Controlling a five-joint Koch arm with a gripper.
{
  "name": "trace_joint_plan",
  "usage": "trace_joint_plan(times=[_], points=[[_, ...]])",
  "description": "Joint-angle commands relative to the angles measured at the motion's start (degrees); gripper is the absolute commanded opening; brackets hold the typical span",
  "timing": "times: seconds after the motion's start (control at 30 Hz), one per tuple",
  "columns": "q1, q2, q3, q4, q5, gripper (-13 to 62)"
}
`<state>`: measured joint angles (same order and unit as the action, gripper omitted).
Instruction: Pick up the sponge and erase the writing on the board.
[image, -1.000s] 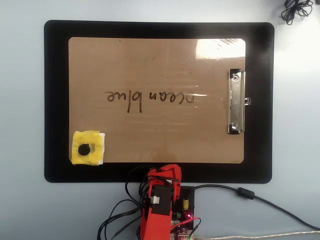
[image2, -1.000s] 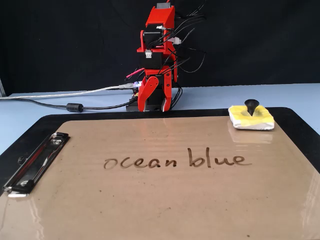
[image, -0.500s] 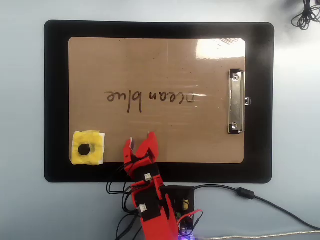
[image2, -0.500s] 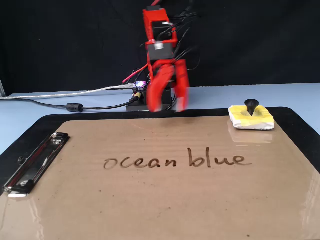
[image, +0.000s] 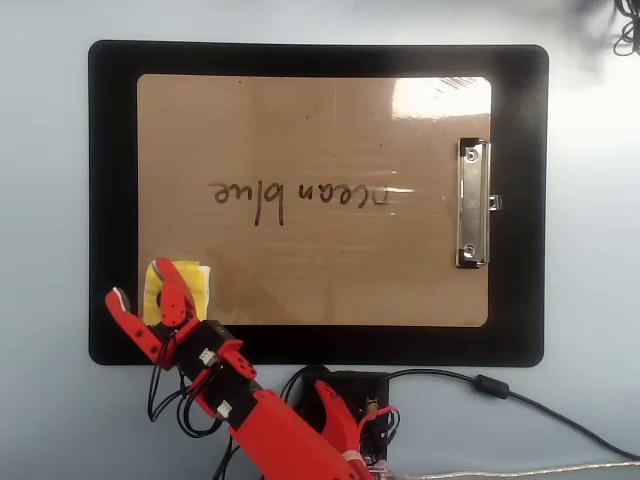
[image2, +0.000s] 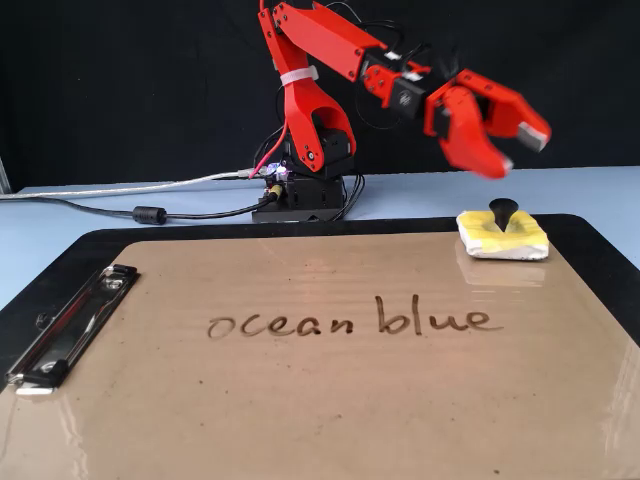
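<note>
The brown board (image: 330, 120) lies on a black mat (image: 112, 150), with its silver clip (image: 472, 203) at the right in the overhead view. The writing "ocean blue" (image: 300, 195) runs across its middle and is whole in both views (image2: 350, 320). The yellow sponge (image: 195, 285) sits at the board's lower left corner, partly covered by the arm. In the fixed view the sponge (image2: 505, 238) shows its black knob (image2: 500, 211). My red gripper (image: 142, 283) is open and empty. In the fixed view the gripper (image2: 512, 152) hangs just above the sponge, not touching it.
The arm's base (image2: 305, 190) stands off the mat's edge, with a black cable (image2: 150, 213) and a white one trailing away across the light blue table (image: 590, 250). The clip (image2: 65, 330) lies at the board's near left in the fixed view.
</note>
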<state>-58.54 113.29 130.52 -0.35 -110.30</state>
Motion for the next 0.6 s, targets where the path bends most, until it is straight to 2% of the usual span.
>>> trace_joint_plan(times=[0.0,0.13,0.57], points=[[-4.2,-1.7,-2.6,-0.8,-0.4,33.6],[-4.6,-5.1,-2.0,-1.6,2.9,31.4],[-4.2,-5.4,8.0,-6.4,24.9,31.2]])
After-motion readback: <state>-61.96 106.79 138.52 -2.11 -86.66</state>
